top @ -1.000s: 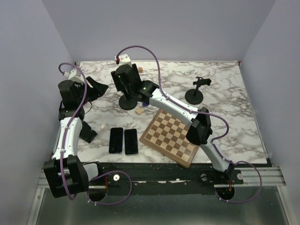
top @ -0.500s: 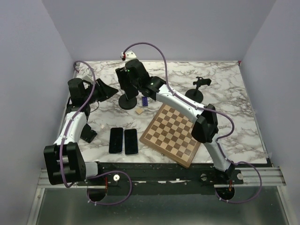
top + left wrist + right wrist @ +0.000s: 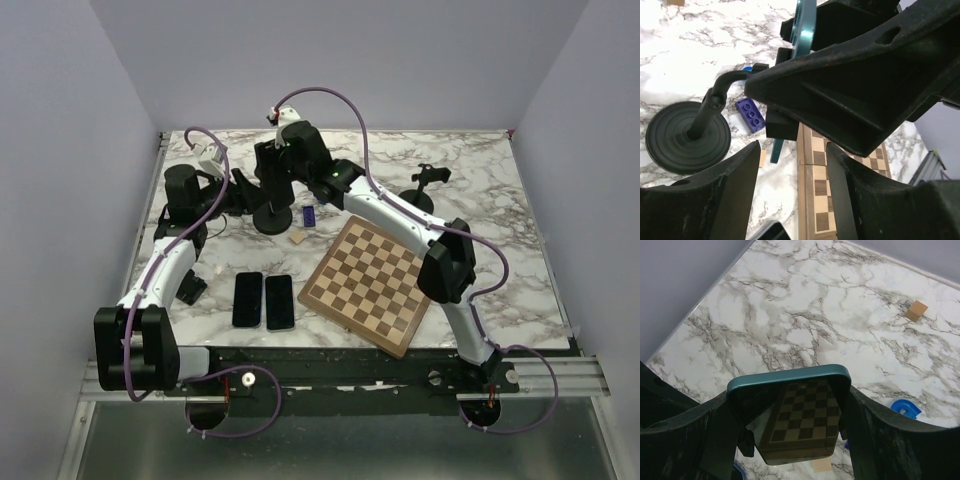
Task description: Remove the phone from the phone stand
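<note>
Marble table carries the chessboard toward my right and the black phone stand farther back, where my right claw is clamped across the teal-cased phone at the stand's head. My left claw hangs just beside the stand, parted, gripping nothing.

Between the black fingers of the right gripper, the phone has a teal rim and a dark glossy face (brown-and-cream checks mirrored in it). Beyond it the table is white marble veined grey-black. A tan cube lies far right and a bright blue piece lies by the right finger. Ahead of the black left gripper are a black stand and a violet-blue studded brick.
</note>
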Controlling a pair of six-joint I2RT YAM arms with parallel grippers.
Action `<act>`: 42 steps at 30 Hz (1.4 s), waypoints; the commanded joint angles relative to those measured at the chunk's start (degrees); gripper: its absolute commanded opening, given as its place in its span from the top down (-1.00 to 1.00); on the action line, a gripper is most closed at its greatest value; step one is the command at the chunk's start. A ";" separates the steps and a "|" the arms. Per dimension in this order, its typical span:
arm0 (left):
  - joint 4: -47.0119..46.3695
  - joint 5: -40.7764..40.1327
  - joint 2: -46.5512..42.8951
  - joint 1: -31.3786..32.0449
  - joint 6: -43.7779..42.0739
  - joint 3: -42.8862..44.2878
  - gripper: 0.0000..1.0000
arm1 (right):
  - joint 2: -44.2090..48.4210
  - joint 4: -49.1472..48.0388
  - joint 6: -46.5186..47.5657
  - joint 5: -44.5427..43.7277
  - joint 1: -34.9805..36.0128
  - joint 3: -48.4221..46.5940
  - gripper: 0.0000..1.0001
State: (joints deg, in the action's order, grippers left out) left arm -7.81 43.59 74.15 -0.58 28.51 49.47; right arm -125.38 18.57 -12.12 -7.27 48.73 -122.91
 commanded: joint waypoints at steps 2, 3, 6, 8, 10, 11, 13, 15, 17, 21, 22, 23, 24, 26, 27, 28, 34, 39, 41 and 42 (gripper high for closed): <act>-5.47 -6.04 -1.83 2.40 -4.71 -0.33 -0.22 | 2.48 -1.87 -3.34 5.57 0.47 0.73 0.99; -5.54 -6.23 -1.54 2.38 -5.01 -0.27 -0.19 | 2.60 -1.87 -3.42 5.66 0.48 0.89 0.99; -7.08 -5.85 -0.79 2.42 -4.69 -0.36 -0.10 | 2.71 -1.95 -3.39 6.31 0.49 1.27 0.99; -8.86 -4.73 -0.59 2.43 -4.05 -0.88 -0.03 | 2.65 -1.95 -3.45 6.55 0.49 1.43 0.99; -9.69 -4.34 -0.67 2.42 -3.86 -1.27 0.05 | 2.60 -2.17 -3.70 6.82 0.49 1.59 0.99; -10.50 -4.40 -0.76 2.40 -3.66 -1.60 0.06 | 2.49 -2.26 -3.85 6.83 0.49 1.71 0.99; -10.97 -3.77 -0.48 2.38 -3.31 -1.68 0.10 | 2.27 -2.56 -4.17 6.83 0.51 1.71 0.99; -11.04 -2.94 0.09 2.42 -2.82 -1.40 0.10 | 2.17 -2.57 -4.37 6.83 0.54 1.41 0.99; -11.30 -2.50 0.46 2.42 -2.41 -1.31 0.10 | 2.07 -2.66 -4.57 6.83 0.49 1.27 0.99; -12.11 -2.15 0.38 2.42 -1.82 -1.48 0.11 | 1.85 -2.66 -4.77 8.36 0.48 1.18 0.99; -12.34 -2.01 0.46 2.41 -1.59 -1.56 0.12 | 1.81 -2.72 -4.87 8.48 0.51 1.18 0.99; -12.47 -1.81 0.55 2.42 -1.32 -1.52 0.12 | 1.72 -2.82 -5.01 8.58 0.53 1.10 0.99; -12.49 -1.53 0.77 2.37 -1.14 -1.49 0.12 | 1.72 -2.88 -5.23 8.71 0.51 1.10 0.99; -12.40 -1.31 0.99 2.51 -1.01 -1.40 0.10 | 1.49 -3.01 -5.57 8.70 0.50 0.88 0.99; -12.40 -1.24 1.07 2.60 -0.99 -1.38 0.07 | 1.41 -3.01 -5.61 8.84 0.54 0.75 0.99; -12.41 -1.08 1.16 2.67 -1.00 -1.40 0.06 | 1.33 -3.01 -5.67 8.98 0.51 0.59 0.99; -12.71 -0.82 1.20 2.71 -0.83 -1.39 0.11 | 1.21 -2.68 -5.56 9.20 0.51 0.39 0.99; -12.66 -1.02 0.81 2.69 -1.27 -1.53 0.60 | 1.31 -2.37 -4.53 9.04 0.49 0.66 0.99; -12.77 -0.82 0.91 2.69 -1.18 -1.64 0.91 | 1.26 -2.61 -3.65 9.92 0.40 0.82 0.99; -12.67 -1.21 0.83 2.63 -1.18 -1.79 1.00 | 1.26 -2.93 -3.20 10.72 0.24 1.11 0.99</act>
State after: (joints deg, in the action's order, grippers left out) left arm -16.80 40.56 75.40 1.48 27.29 47.83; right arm -124.97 17.12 -14.70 -2.83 47.90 -122.08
